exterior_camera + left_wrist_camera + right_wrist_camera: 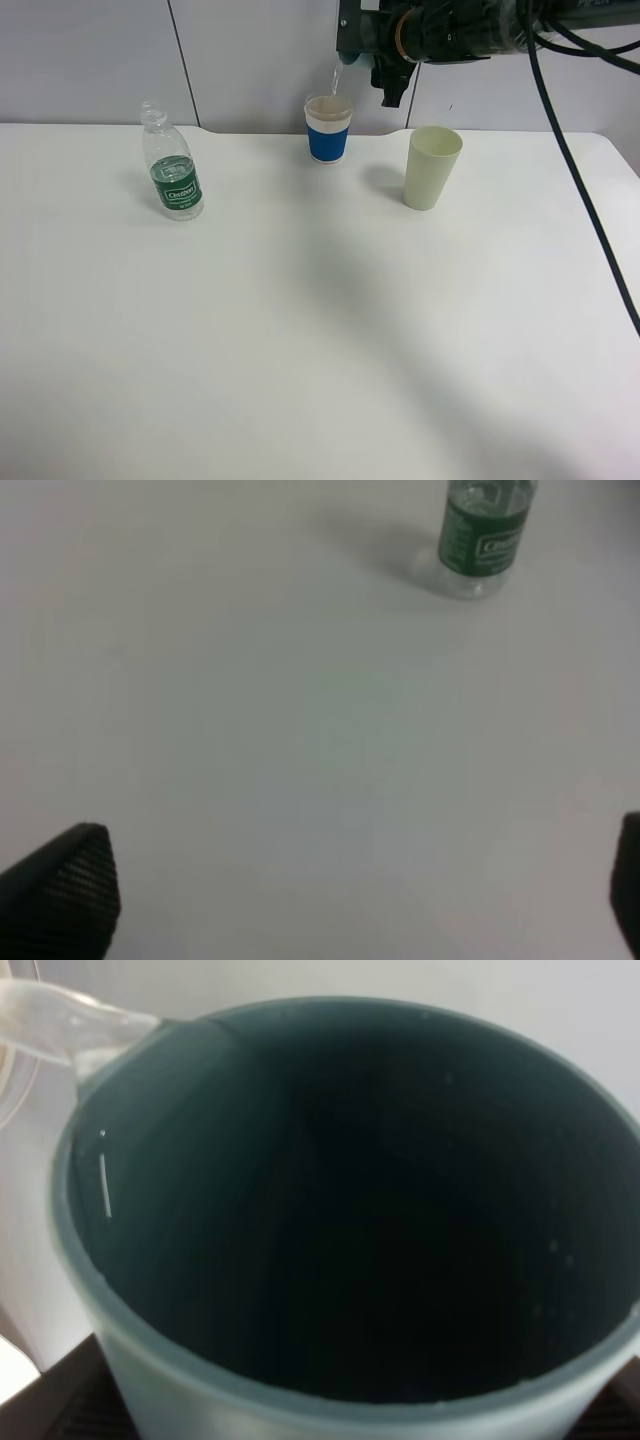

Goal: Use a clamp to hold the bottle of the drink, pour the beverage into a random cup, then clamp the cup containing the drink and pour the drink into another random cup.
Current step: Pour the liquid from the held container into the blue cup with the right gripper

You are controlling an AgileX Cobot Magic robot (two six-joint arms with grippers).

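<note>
My right gripper [362, 35] hangs high at the back, shut on the teal cup containing the drink [330, 1210], which is tipped over. A thin stream of clear beverage [337, 76] runs off its lip [70, 1030] down into the white paper cup with the blue band [328, 130] right below. In the right wrist view the teal cup fills the frame, and only the dark fingers [70, 1405] show beneath it. The bottle [172, 176] with the green label stands upright and uncapped at the back left, also seen by the left wrist [485, 535]. My left gripper [350, 900] is open over bare table, well short of the bottle.
A taller pale yellow-green tumbler [432, 167] stands upright just right of the blue-banded cup. Black cables [580, 190] hang from the right arm down the right side. The white table [320, 340] ends at a grey wall behind the cups.
</note>
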